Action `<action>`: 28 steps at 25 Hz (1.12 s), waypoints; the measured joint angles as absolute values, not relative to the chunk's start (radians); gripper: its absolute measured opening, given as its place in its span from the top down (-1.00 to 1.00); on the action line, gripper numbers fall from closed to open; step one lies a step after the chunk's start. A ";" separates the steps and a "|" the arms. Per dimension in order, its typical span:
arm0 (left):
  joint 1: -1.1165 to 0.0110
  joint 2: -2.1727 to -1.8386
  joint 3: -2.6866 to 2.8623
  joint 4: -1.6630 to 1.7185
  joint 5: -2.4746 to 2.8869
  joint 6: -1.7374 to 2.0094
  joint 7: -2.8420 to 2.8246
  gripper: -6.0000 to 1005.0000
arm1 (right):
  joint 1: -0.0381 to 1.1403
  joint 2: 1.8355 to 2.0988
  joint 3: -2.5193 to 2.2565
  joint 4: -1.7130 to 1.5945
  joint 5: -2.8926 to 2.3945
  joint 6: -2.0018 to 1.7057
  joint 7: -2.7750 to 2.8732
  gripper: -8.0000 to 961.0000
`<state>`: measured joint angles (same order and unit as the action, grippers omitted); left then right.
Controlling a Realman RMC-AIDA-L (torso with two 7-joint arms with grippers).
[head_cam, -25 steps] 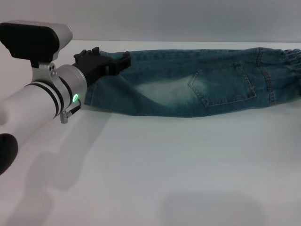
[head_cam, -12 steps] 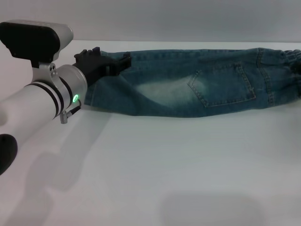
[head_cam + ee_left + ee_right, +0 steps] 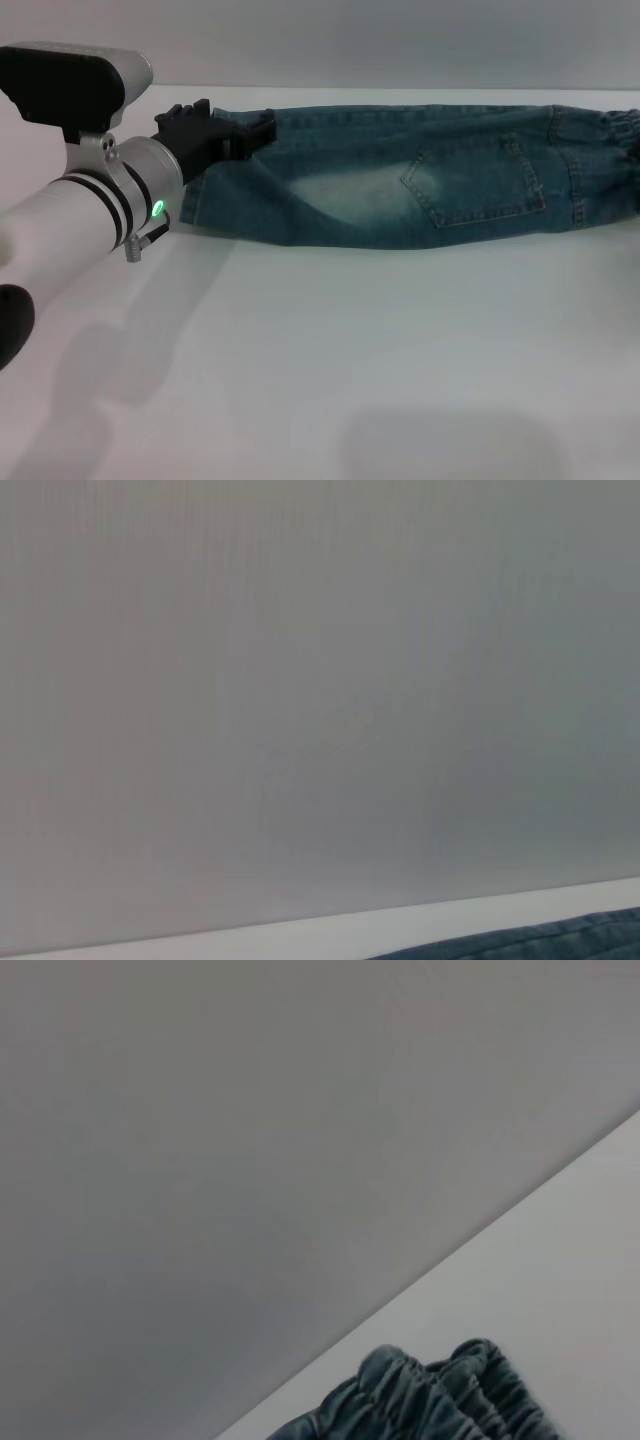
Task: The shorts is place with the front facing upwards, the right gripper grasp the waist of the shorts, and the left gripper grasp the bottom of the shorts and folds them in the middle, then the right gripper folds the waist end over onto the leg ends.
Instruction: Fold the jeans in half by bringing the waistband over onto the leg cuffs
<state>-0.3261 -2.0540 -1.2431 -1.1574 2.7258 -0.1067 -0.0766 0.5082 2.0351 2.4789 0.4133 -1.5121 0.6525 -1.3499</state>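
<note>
Denim shorts (image 3: 420,175) lie flat on the white table (image 3: 350,360), already folded lengthwise into one long narrow strip, blue-green with a pale faded oval patch mid-leg and a stitched pocket (image 3: 475,180) facing up past it. Left gripper (image 3: 235,135), black, sits at the leg ends (image 3: 200,200), reaching in from the near left on a white-silver arm (image 3: 90,215) with black bands and a green light ring; arm angles up and away toward the far edge of the table, black camera block on top of the wrist. Its fingers hover over the far corner of the hem end, above the denim; they are open, not clamped on the cloth. From that gripper the strip runs straight out to the right, long axis left to right across the table, hems just beside the gripper, waist of the shorts (image 3: 615,155) at the far opposite end by the head view's right edge. Waistband is gathered, puckered elastic, darker blue; right wrist view shows its ruffled edge (image 3: 440,1395) close up on the table. Right gripper itself shows in no view. Left wrist view catches only a sliver of denim edge (image 3: 540,942) under a grey wall (image 3: 320,680).
</note>
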 joint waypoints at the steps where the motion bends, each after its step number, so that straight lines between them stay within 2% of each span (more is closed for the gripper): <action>1: -0.326 -2.054 -1.243 -1.156 2.726 -0.106 -0.076 -0.72 | 0.508 2.035 2.479 0.414 -1.512 0.650 -1.350 -0.49; 7: -0.326 -2.054 -1.243 -1.152 2.726 -0.102 -0.075 -0.72 | 0.514 2.034 2.478 0.415 -1.515 0.642 -1.358 -0.26; 12: -0.328 -2.054 -1.247 -1.150 2.726 -0.102 -0.074 -0.72 | 0.513 2.034 2.477 0.416 -1.521 0.641 -1.366 0.24; 18: -0.331 -2.055 -1.247 -1.147 2.726 -0.101 -0.061 -0.72 | 0.503 2.043 2.477 0.438 -1.519 0.649 -1.368 0.65; 20: -0.328 -2.056 -1.247 -1.146 2.726 -0.100 -0.051 -0.72 | 0.499 2.049 2.477 0.458 -1.520 0.662 -1.368 0.97; 28: -0.323 -2.058 -1.239 -1.130 2.726 -0.087 -0.049 -0.72 | 0.507 2.053 2.477 0.518 -1.519 0.761 -1.343 0.97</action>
<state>-0.3230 -2.0581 -1.2394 -1.1298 2.7258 -0.0868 -0.0492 0.5074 2.0534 2.4772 0.5175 -1.5186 0.7605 -1.3431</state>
